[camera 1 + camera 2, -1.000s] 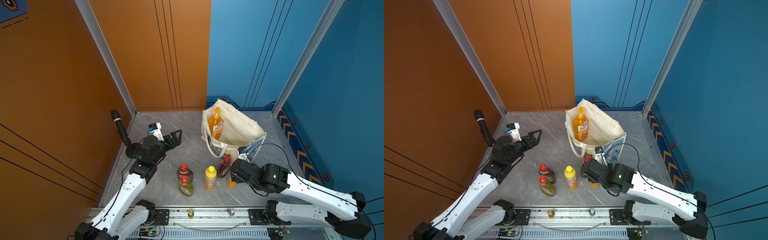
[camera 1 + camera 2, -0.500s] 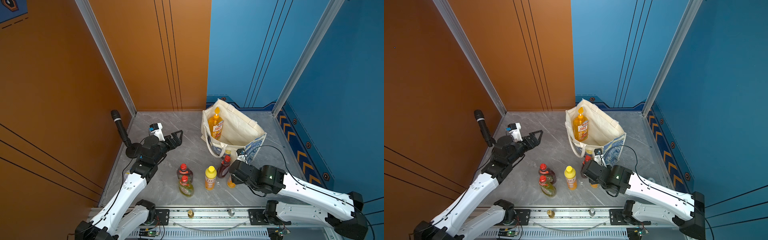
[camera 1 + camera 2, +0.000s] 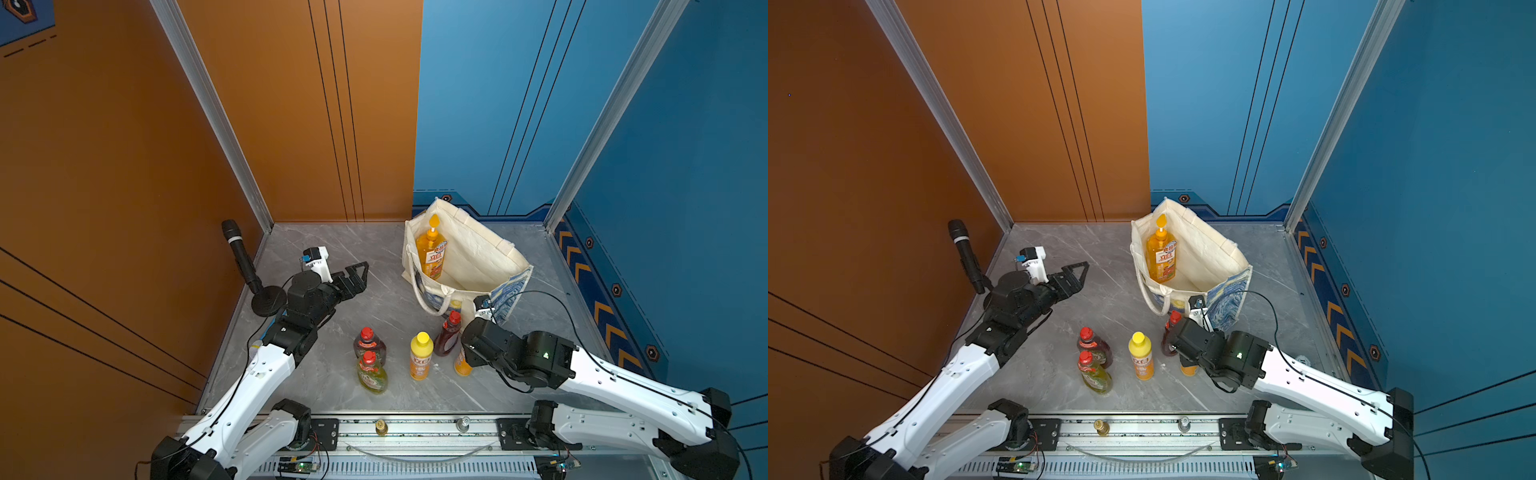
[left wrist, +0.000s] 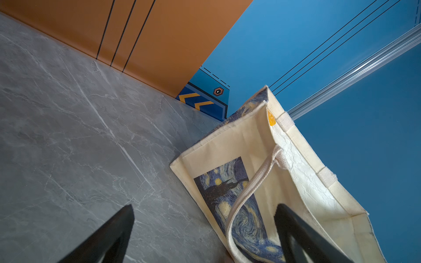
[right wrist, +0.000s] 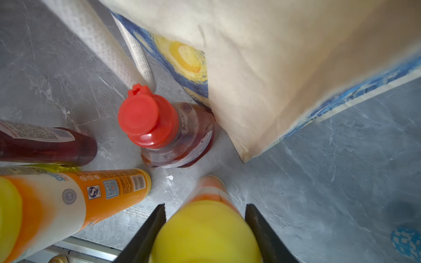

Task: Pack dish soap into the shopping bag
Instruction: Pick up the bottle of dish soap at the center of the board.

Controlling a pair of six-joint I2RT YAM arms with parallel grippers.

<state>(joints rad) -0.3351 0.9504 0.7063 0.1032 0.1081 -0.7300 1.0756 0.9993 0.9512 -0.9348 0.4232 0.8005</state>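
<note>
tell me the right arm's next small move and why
Probably close the right gripper firmly on the yellow-capped orange bottle: its fingers flank the cap on both sides, though a firm pinch isn't clear. The bottle stands upright on the grey surface near the shopping bag, ready to lift.

Blurred yellow cap (image 5: 205, 230) between the fingers (image 5: 152, 227) of the right gripper (image 5: 205, 205), cut off by the picture's edge; contact unclear. In both top views the arm (image 3: 511, 353) covers that cap.
</note>
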